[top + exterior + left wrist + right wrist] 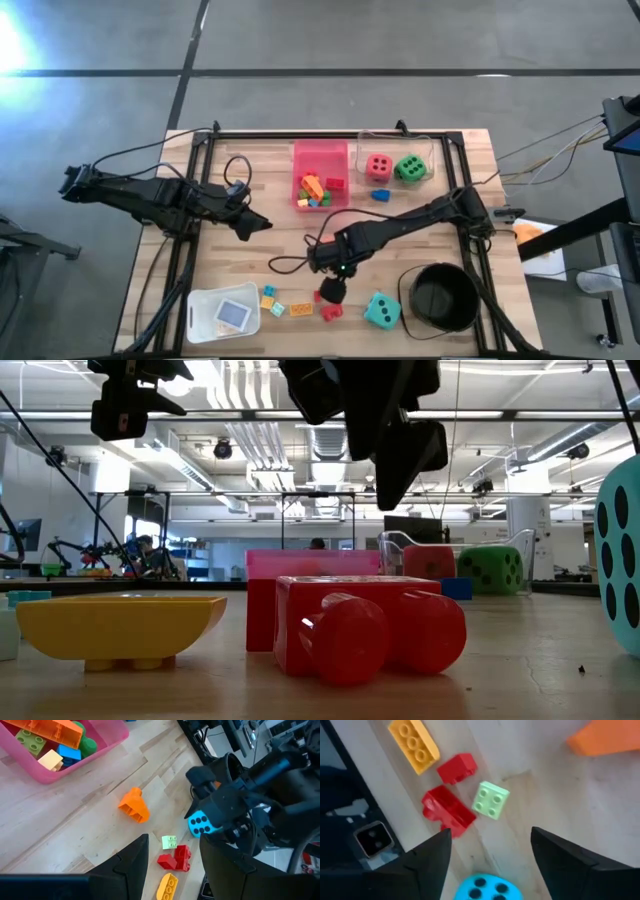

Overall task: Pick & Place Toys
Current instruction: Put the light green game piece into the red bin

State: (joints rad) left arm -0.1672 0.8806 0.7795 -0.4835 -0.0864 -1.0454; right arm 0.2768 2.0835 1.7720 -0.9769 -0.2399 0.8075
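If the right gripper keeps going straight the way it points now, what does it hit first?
Probably the small light green plastic brick between the open right gripper fingers, red bricks just beside; depth is uncertain.

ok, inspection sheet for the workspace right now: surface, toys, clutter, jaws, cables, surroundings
Surface: wooden table, black frame around it.
Job's things: bricks in the pink tray; red die and green die in a clear container; teal die, red brick, yellow brick near the front edge; blue brick loose.
Clutter: black bucket; white bin holding a card.
Grippers: right gripper above the red brick, jaws open, empty; left gripper waits mid-table, jaws apart, empty.
Cables: loops on the table by both arms.
Surroundings: open lab; a person far behind.
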